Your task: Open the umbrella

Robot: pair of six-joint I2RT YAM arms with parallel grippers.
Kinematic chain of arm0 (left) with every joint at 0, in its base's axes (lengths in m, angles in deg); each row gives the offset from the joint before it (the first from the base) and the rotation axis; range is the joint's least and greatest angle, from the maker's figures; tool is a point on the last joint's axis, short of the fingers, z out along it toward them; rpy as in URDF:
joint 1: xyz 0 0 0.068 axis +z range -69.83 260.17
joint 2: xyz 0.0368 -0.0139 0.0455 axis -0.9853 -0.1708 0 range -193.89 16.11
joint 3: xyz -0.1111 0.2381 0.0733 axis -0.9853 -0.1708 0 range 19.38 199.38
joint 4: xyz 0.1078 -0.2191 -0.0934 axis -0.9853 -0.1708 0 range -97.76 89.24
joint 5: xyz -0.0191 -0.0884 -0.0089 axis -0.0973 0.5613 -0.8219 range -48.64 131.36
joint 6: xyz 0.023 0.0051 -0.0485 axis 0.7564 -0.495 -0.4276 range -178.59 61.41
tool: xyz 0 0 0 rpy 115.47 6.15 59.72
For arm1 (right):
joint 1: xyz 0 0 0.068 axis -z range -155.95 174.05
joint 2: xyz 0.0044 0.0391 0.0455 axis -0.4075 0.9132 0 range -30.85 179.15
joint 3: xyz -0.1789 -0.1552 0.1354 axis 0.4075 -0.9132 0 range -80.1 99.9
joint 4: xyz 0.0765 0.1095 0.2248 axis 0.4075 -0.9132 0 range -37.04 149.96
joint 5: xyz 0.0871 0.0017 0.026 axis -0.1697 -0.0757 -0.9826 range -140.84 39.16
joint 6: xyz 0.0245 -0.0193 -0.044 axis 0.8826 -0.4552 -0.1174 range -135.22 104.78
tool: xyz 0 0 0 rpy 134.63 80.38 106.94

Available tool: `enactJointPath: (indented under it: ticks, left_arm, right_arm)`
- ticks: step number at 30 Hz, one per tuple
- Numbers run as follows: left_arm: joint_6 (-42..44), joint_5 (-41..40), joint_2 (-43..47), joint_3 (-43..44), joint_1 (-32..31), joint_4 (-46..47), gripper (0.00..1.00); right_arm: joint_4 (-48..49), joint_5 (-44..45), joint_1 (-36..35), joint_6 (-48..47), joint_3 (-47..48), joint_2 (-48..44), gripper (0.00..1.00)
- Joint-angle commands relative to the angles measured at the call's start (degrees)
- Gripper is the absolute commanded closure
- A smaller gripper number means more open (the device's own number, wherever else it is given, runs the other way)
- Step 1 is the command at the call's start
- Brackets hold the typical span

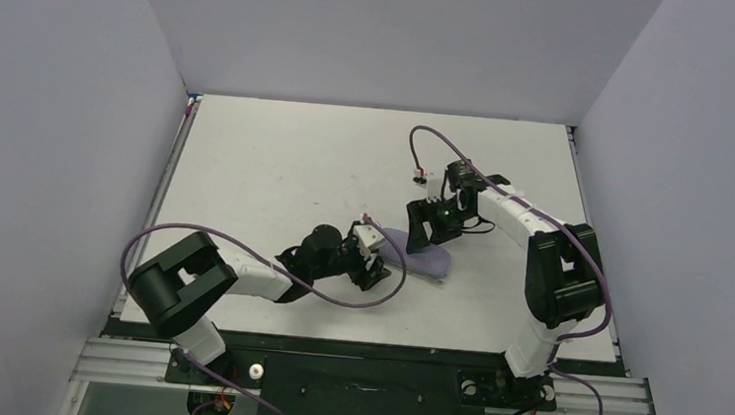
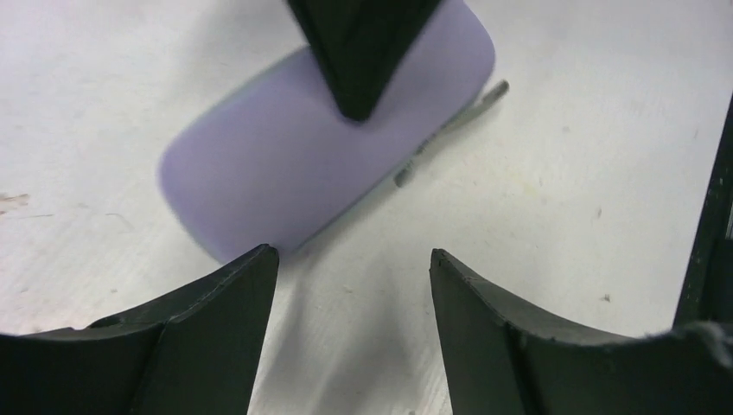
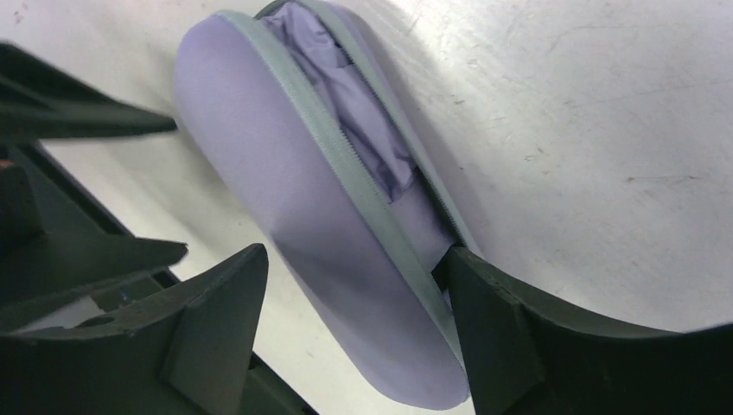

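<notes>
The umbrella [image 3: 346, 112] shows only as crumpled pale lilac fabric inside a partly unzipped pouch [image 3: 285, 173]; shaft and handle are hidden. The pouch is a smooth lilac oval with a grey zip around its rim, and its grey zip tab [image 2: 458, 117] lies out on the table [image 1: 278, 161]. It rests a little right of the table's middle, in the near half, well apart from every edge. White tabletop runs wide behind it to the back wall [image 1: 387, 41] and out to the left wall [image 1: 51, 143], with less room toward the right edge. The right gripper [image 3: 356, 252] stands astride the pouch's near end with its jaws spread wide. 1 finger [image 3: 519, 328] touches the zip edge where the slit ends, and the other sits just beside the pouch's flank without clamping it. The left gripper [image 2: 350, 255] faces the pouch's opposite end, low over the table, its 2 fingers parted with only bare table between them and the pouch just ahead of their tips. A purple cable [image 1: 447, 149] loops above the right arm.
</notes>
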Motion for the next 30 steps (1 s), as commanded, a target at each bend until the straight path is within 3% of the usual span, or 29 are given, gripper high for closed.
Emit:
enactJointPath:
  ticks: [1, 4, 10, 22, 30]
  left_arm:
    - [-8.62, 0.79, 4.92, -0.29, 4.62, -6.34, 0.37]
    - [-14.84, 0.96, 4.95, -0.02, 8.51, -7.59, 0.34]
    - [-20.67, 1.90, 5.48, -0.22, 13.00, -7.39, 0.29]
    - [-27.00, -1.22, 15.32, 0.57, 18.12, -14.07, 0.17]
    - [-28.00, -0.86, 10.86, 5.70, 18.23, -18.89, 0.13]
  right_arm:
    - [-3.23, -5.78, 0.05, -1.91, 2.93, -2.15, 0.33]
    - [-4.91, -9.52, -0.17, -2.83, 3.32, -1.74, 0.42]
    - [-6.80, -14.28, -1.47, -3.74, 3.20, -3.00, 0.50]
    - [-9.09, -18.09, -7.50, -9.88, 3.14, -5.16, 0.55]
    - [-9.45, -17.85, -11.97, -13.10, 3.44, -5.93, 0.56]
